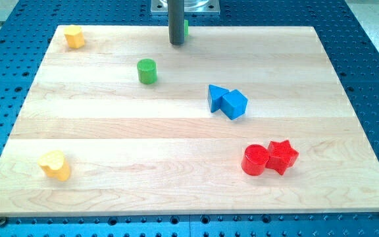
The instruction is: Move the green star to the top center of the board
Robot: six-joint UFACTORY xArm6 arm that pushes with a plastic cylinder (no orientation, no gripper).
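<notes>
The pale wooden bench (176, 131) carries a green cylinder (147, 71), two touching blue blocks (227, 101), and a red cylinder (254, 160) against a red star (282, 156). Yellow blocks sit at the view's top left (75, 37) and bottom left (55, 165). A green block (185, 27) peeks out at the top edge.

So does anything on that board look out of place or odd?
Nothing looks damaged or spilled. One oddity: a green block at the view's top centre is almost hidden behind my tip, so its shape cannot be made out.

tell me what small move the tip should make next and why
Probably little more than a short nudge, or simply easing my tip off. A sliver of green, likely the green star, shows just behind the rod on the view's right, already at the board's top centre edge. The green cylinder sits apart, lower left, and needs no touching.
</notes>
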